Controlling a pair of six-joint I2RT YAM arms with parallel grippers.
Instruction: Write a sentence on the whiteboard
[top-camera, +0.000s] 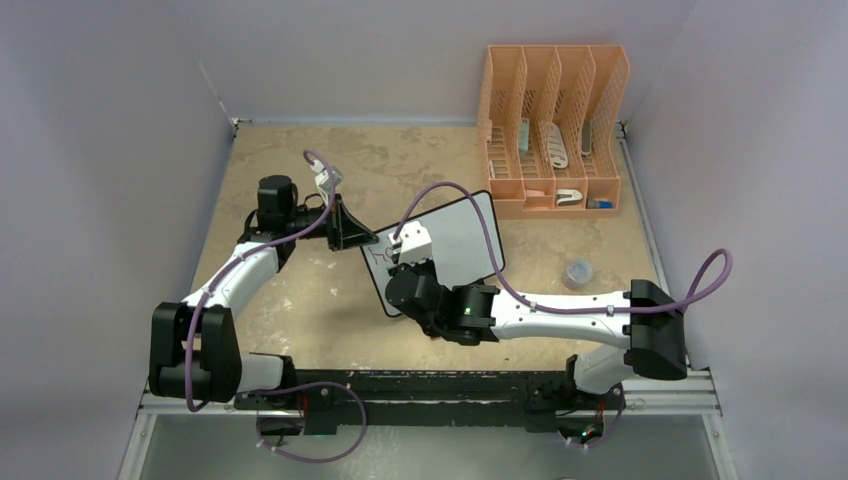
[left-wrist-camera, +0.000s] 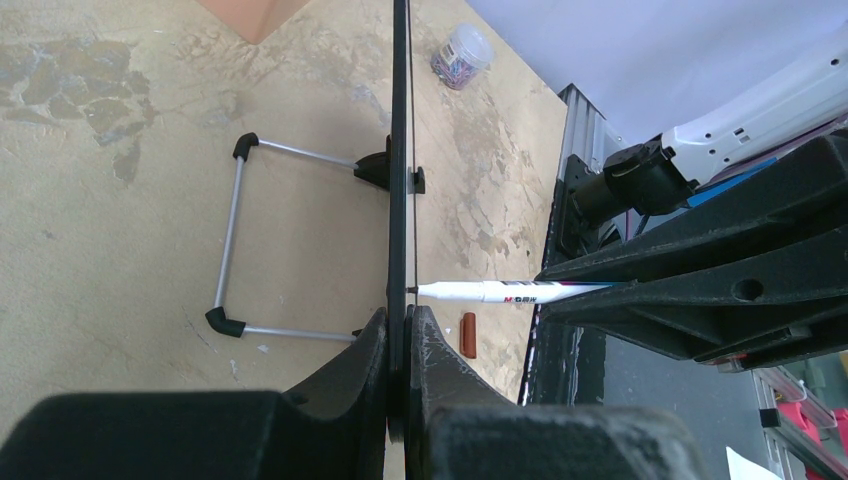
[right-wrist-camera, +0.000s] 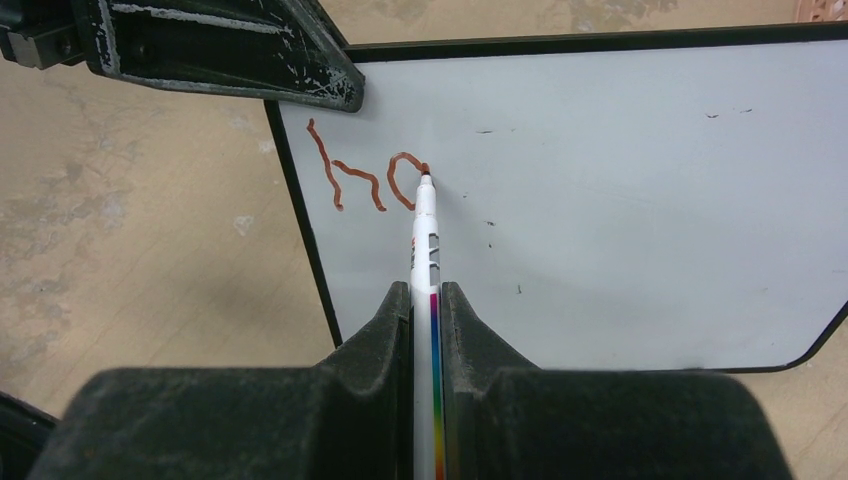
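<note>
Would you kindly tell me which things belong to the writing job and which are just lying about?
In use: whiteboard, lettering, marker, left gripper, right gripper.
Lying about: orange file rack, small jar, red-brown cap.

We see 2 arms, the left arm (top-camera: 245, 270) and the right arm (top-camera: 560, 312), each built of glossy white shell links between chunky black joint housings. We note a lilac cable (top-camera: 440, 186) looping loosely along each one, a small white camera block (top-camera: 415, 243) at each wrist, and a green light (top-camera: 468, 312) on a black joint of the right arm. The left gripper (left-wrist-camera: 400, 320) and the right gripper (right-wrist-camera: 427, 293) have matte black wedge-shaped fingers (right-wrist-camera: 370, 350), scuffed pale along their edges
</note>
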